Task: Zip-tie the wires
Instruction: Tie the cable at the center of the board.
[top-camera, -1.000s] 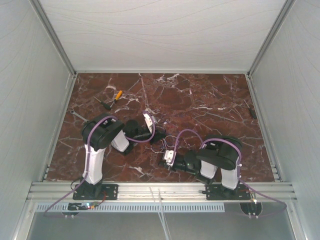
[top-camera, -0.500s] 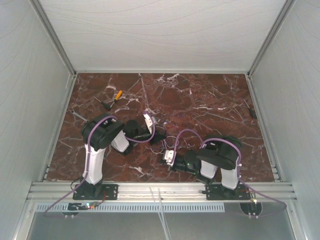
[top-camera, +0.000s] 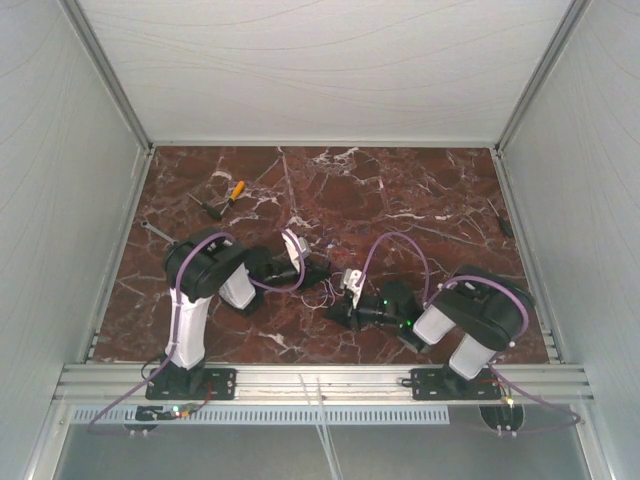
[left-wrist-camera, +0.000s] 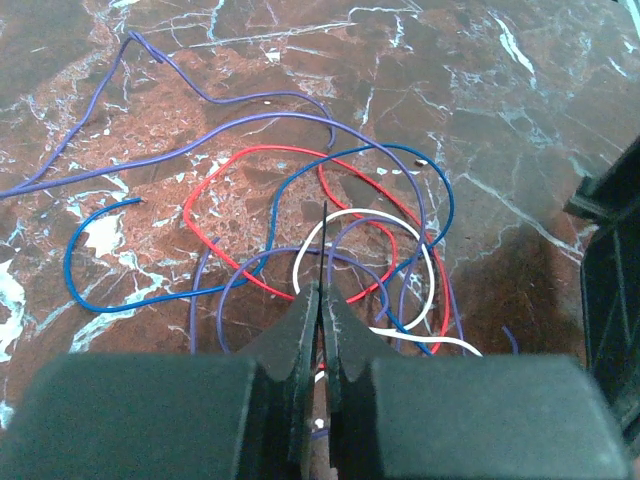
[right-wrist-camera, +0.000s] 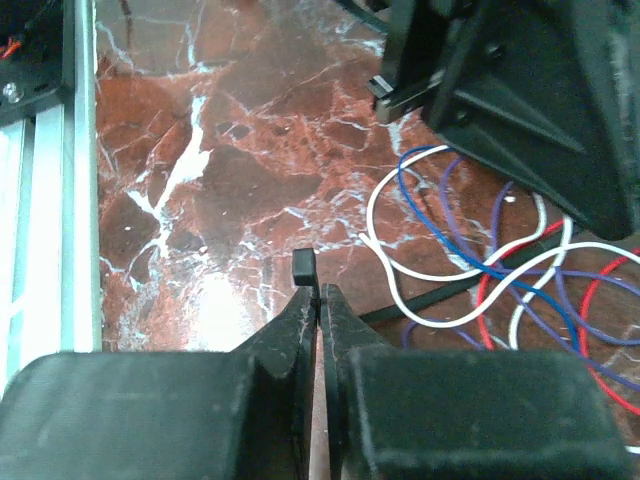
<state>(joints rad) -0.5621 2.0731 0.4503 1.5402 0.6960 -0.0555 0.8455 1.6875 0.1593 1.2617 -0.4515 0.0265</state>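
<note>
1. While its jaws are pressed shut, the left gripper (left-wrist-camera: 322, 290) pinches a thin black strip (left-wrist-camera: 325, 232) that stands up from its tips.
2. The right gripper (right-wrist-camera: 318, 292) has its jaws closed on a small black zip-tie head (right-wrist-camera: 303, 264).
3. The wires (left-wrist-camera: 340, 235) lie in loose loops on the table (left-wrist-camera: 500, 120), just ahead of the left jaws and beside the right ones.

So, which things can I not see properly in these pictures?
- Top view: the wires are too small to tell strands apart.
- Left wrist view: the left hand hides the near loops; a purple strand leaves at the left edge.
- Right wrist view: the zip tie in the right hand loses its far end among the wires; the right edge cuts them off.
</note>
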